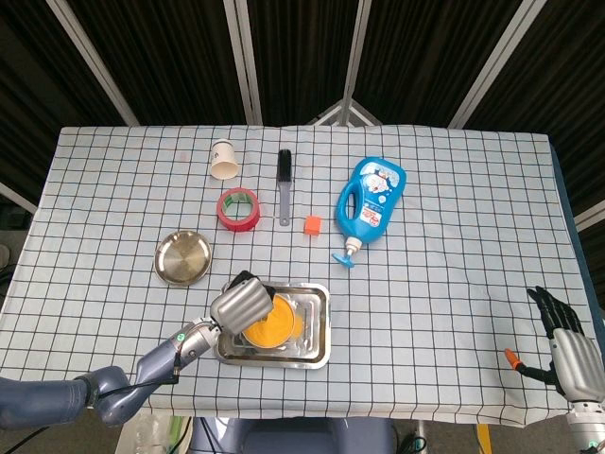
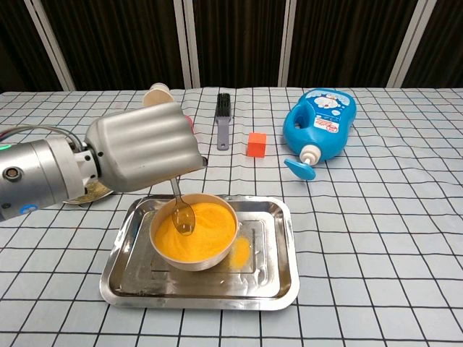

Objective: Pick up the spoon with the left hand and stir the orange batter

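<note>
Your left hand point(image 2: 141, 155) grips the spoon point(image 2: 181, 210), fingers closed around its handle; the spoon's bowl dips into the orange batter point(image 2: 197, 230) inside the white bowl point(image 2: 189, 262) on the steel tray point(image 2: 278, 271). Your right hand point(image 1: 572, 357) hangs empty, fingers apart, off the table's point(image 1: 454, 284) edge.

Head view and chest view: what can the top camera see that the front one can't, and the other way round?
Only the head view shows the right hand at the table's edge, open and holding nothing, plus the red tape roll and the whole round metal dish. Only the chest view shows the clear spoon dipping into the orange batter. Both show the left hand, bowl, steel tray, black brush, orange cube, paper cup and blue bottle.
</note>
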Available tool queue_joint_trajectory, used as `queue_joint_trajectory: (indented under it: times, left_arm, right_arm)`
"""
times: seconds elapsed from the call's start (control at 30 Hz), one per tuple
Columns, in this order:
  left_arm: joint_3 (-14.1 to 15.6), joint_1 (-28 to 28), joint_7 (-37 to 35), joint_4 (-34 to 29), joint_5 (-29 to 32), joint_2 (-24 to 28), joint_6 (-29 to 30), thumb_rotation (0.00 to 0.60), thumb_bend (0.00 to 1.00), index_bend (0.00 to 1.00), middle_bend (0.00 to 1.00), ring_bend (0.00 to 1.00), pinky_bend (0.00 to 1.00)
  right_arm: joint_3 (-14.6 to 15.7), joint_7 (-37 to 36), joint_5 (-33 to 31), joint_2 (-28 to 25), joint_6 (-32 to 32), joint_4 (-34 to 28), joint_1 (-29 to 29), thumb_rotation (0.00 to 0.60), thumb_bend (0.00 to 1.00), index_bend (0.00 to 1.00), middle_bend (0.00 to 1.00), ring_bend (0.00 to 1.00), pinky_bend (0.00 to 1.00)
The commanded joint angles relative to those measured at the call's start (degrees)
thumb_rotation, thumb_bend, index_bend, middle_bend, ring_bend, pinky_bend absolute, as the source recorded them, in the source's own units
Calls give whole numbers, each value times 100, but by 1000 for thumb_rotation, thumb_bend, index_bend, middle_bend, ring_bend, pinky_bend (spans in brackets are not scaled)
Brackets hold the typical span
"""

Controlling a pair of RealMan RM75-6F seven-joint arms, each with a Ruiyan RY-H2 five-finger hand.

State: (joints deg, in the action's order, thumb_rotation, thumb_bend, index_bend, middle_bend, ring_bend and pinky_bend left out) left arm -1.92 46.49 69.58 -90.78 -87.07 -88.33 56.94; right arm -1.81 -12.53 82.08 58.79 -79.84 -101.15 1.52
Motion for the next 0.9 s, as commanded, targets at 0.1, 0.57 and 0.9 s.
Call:
queue_joint_trajectory:
  times: [0.1,0.57,0.9]
  left_arm:
    - [-18,-23,-447,-158,-199,174,162,600,726,814,1000,1000,1000]
    - [-28,-25,-660,-588,-285,366,95,600,726,814,1000,1000,1000]
    - [36,35,-336,-663,-252,261,-143,600,726,814,1000,1000,1000]
  right_arm:
    - [1,12,6,3,-1,1,1,600,311,0,0,0,0]
    - [1,25,3,3,-10,-14,-5,600,312,0,0,0,0]
    - [2,5,5,-6,-4,-16,-4,600,311,0,0,0,0]
